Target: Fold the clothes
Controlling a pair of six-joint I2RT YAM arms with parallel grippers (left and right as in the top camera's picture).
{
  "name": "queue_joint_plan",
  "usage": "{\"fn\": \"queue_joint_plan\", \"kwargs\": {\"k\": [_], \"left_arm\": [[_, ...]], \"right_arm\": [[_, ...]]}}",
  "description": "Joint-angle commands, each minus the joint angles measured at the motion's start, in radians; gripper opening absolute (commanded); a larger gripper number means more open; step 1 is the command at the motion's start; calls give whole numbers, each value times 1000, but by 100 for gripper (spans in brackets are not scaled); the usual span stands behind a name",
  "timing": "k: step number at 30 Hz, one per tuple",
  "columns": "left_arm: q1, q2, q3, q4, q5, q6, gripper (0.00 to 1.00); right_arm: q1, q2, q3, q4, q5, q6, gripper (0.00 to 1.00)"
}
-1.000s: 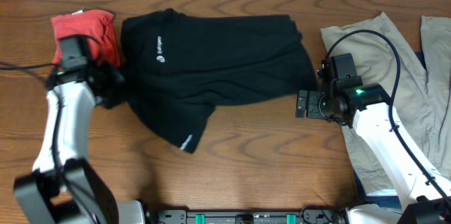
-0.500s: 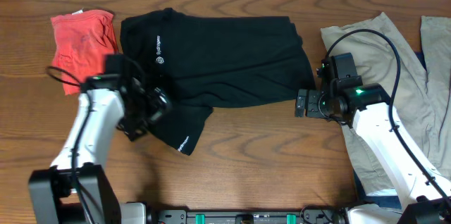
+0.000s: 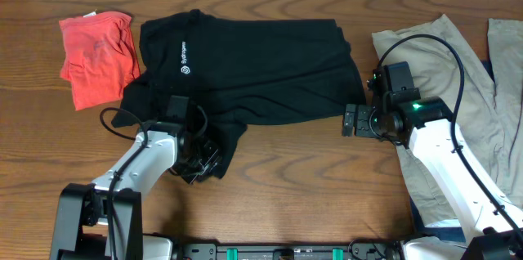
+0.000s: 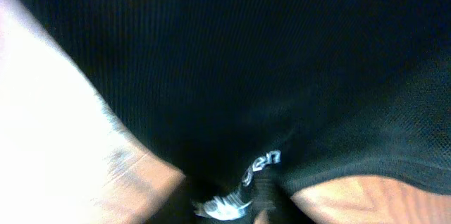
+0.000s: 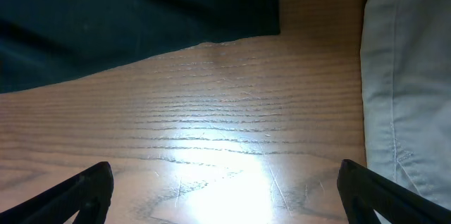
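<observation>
Although the left fingers (image 3: 198,155) are down on the near left sleeve (image 3: 233,136) of the shirt (image 3: 261,64), the folding looks barely begun. The shirt lies flat across the far middle of the worktop (image 3: 310,186), logo (image 3: 185,69) up at its left end, and that one sleeve sticks out toward the near edge, not yet turned in. The left wrist view is blurred and filled with black cloth and a scrap of white lettering (image 4: 262,159), so I cannot tell whether those fingers are pinching the sleeve or only resting on it. The right fingers (image 5: 77,196) are spread wide over bare wood, just beside the shirt's right edge and touching nothing.

A red garment (image 3: 98,56) lies folded flat at the far left, touching the shirt. A khaki garment (image 3: 458,72) is spread loose along the right side, unfolded. By this showing, the shirt and the khaki garment remain to be folded.

The worktop is brown wood with a strong grain and a bright glare under the right wrist. Of the room, only a pale strip beyond the far edge shows.
</observation>
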Motion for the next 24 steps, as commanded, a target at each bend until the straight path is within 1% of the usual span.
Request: {"fn": "queue_joint_plan", "kwargs": {"k": [1, 3, 6, 8, 11, 14, 16, 21, 24], "left_arm": [[15, 7, -17, -11, -18, 54, 6], [39, -3, -11, -59, -37, 119, 6], [115, -36, 23, -195, -170, 179, 6], [170, -71, 49, -266, -234, 236, 6], [244, -145, 66, -335, -259, 300, 6], [277, -214, 66, -370, -259, 328, 6], [279, -251, 66, -399, -259, 342, 6], [279, -305, 66, -472, -264, 345, 6], [279, -324, 66, -492, -315, 345, 6]], "right_arm": [[-12, -17, 11, -1, -1, 14, 99], [-13, -16, 11, 2, -1, 22, 99], [-12, -4, 10, 5, -9, 108, 99], [-12, 16, 9, 17, -52, 127, 97], [-12, 73, 6, 47, -149, 127, 95], [-12, 147, 6, 62, -173, 184, 90], [-12, 198, 6, 77, -183, 226, 85], [-15, 302, 6, 149, -184, 298, 84], [-15, 347, 6, 216, -183, 328, 81]]}}
